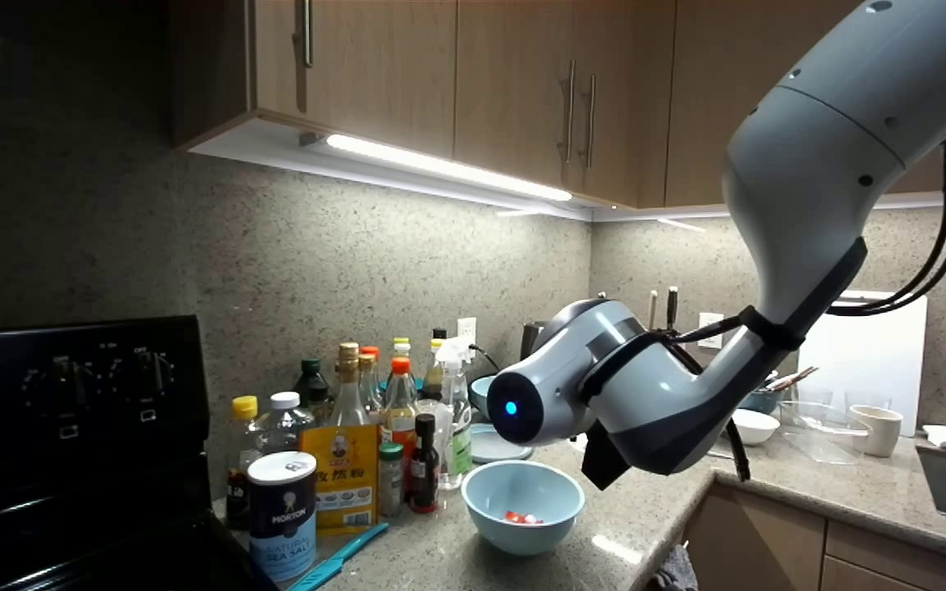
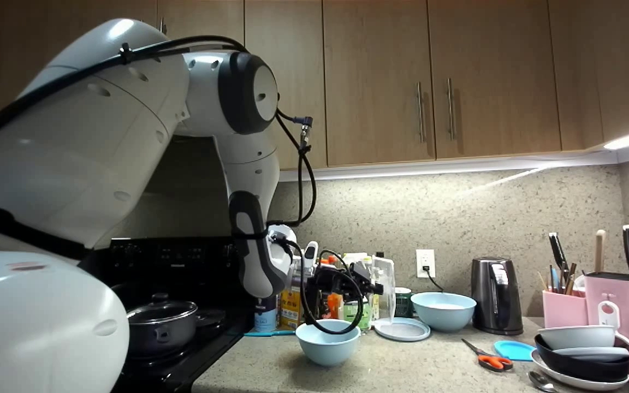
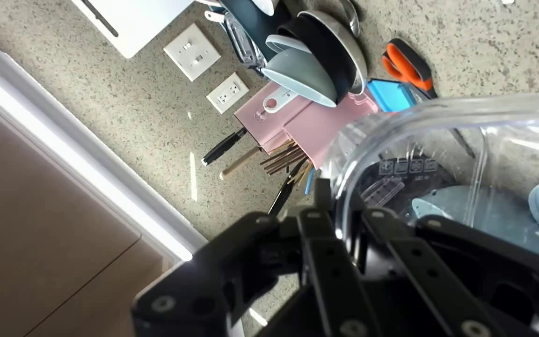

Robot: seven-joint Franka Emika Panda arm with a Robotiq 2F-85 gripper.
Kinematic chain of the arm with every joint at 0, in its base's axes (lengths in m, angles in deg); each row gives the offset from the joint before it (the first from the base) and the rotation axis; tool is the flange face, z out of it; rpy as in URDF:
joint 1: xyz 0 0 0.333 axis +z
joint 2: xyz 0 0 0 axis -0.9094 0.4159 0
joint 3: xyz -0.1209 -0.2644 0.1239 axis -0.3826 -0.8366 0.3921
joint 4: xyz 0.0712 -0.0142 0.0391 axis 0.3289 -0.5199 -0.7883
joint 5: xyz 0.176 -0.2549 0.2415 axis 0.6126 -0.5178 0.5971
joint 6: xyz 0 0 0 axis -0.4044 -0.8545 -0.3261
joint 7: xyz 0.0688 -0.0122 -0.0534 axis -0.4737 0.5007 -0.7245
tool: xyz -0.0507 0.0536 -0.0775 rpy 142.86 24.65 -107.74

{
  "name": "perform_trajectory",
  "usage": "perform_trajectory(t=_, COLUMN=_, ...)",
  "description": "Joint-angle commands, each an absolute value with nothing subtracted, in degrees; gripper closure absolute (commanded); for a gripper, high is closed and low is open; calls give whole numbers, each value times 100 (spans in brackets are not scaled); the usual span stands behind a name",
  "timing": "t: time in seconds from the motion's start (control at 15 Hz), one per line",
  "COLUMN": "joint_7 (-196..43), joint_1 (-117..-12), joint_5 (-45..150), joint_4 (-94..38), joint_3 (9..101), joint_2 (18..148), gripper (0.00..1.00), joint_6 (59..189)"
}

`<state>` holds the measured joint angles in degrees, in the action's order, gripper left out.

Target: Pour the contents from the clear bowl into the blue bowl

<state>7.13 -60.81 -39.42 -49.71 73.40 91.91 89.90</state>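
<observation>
The blue bowl (image 1: 522, 540) stands upright on the counter with several red and white pieces (image 1: 521, 518) in it. The blue bowl also shows in an exterior view (image 2: 328, 348); it is not in the wrist view. My gripper (image 3: 339, 206) is shut on the rim of the clear bowl (image 3: 466, 112), a see-through container with rounded corners. I see no pieces inside the clear bowl. In an exterior view my gripper (image 2: 372, 285) holds the clear bowl (image 2: 385, 284) tipped on its side, above and behind the blue bowl. In an exterior view the arm hides my fingertips.
Bottles (image 1: 403, 402), a salt can (image 1: 282, 521) and a turquoise knife (image 1: 337, 562) stand or lie beside the blue bowl. A second light-blue bowl (image 2: 444, 314), a round lid (image 2: 402, 330), a kettle (image 2: 484, 297), scissors (image 2: 493, 362) and stacked dishes (image 2: 582, 363) are further along.
</observation>
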Motion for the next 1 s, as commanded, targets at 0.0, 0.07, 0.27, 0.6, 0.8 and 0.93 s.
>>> perform_trajectory(t=0.0, joint_7=720, joint_1=-5901, joint_5=-3877, joint_4=-4974, joint_3=7152, joint_2=9171, gripper=97, joint_6=9051)
perform_trajectory(t=0.07, joint_7=758, joint_1=-5974, joint_5=-3822, joint_4=-5006, joint_3=7143, joint_2=9106, gripper=97, joint_6=9253)
perform_trajectory(t=0.27, joint_7=990, joint_1=-6210, joint_5=-3779, joint_4=-5121, joint_3=6993, joint_2=8947, gripper=97, joint_6=10119)
perform_trajectory(t=0.6, joint_7=845, joint_1=-6709, joint_5=-3681, joint_4=-4952, joint_3=6605, joint_2=9019, gripper=97, joint_6=12040)
perform_trajectory(t=0.8, joint_7=857, joint_1=-6576, joint_5=-3424, joint_4=-4879, joint_3=6390, joint_2=9140, gripper=97, joint_6=11916)
perform_trajectory(t=0.93, joint_7=835, joint_1=-6585, joint_5=-3362, joint_4=-4855, joint_3=6308, joint_2=9175, gripper=93, joint_6=11924)
